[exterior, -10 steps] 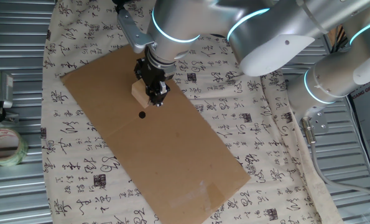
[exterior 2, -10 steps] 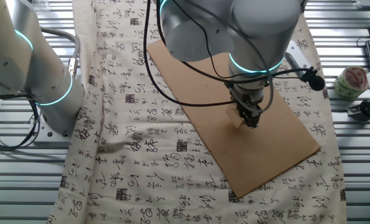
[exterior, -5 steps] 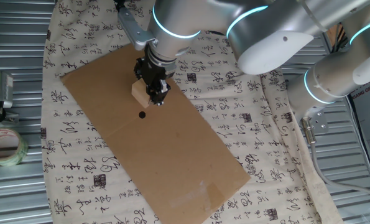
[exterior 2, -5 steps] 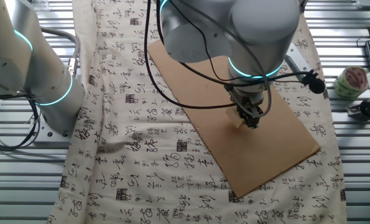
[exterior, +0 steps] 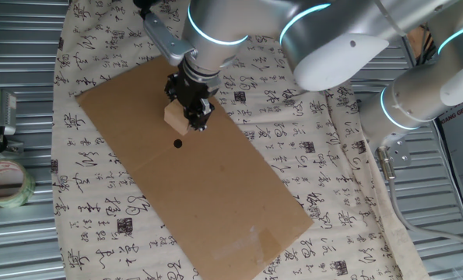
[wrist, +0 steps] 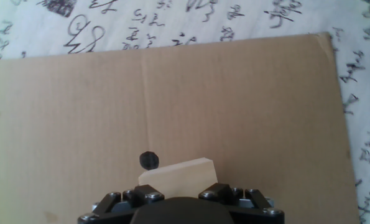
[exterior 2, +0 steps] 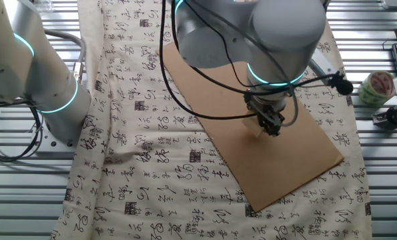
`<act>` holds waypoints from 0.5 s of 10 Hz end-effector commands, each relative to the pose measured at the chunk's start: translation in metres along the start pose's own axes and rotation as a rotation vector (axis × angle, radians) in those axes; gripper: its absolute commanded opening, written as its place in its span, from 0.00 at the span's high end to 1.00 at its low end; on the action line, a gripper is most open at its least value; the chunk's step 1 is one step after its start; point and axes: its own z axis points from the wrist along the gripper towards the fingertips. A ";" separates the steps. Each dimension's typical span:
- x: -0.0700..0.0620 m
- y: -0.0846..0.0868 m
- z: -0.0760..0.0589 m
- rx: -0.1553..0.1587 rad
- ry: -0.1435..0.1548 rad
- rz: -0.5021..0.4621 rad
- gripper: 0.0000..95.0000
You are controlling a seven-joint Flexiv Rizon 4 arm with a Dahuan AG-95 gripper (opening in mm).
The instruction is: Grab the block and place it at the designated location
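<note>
The tan wooden block is held in my gripper, which is shut on it just above the brown cardboard sheet. The black dot lies on the cardboard a little in front of the block. In the other fixed view the block shows as a pale sliver beside the fingers, with the gripper over the cardboard; the dot is hidden there. In the hand view the block sits between the jaws at the bottom edge, and the dot lies just beyond its left corner.
A white cloth with black calligraphy lies under the cardboard. A roll of clear tape sits at the left on the metal table; it also shows at the right in the other fixed view. A second robot arm stands at the side.
The gripper with the block has shifted very slightly; the arm above it has turned a little. The block stays held near the dot.
</note>
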 end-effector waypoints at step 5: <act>0.000 0.000 0.000 0.021 -0.019 0.001 1.00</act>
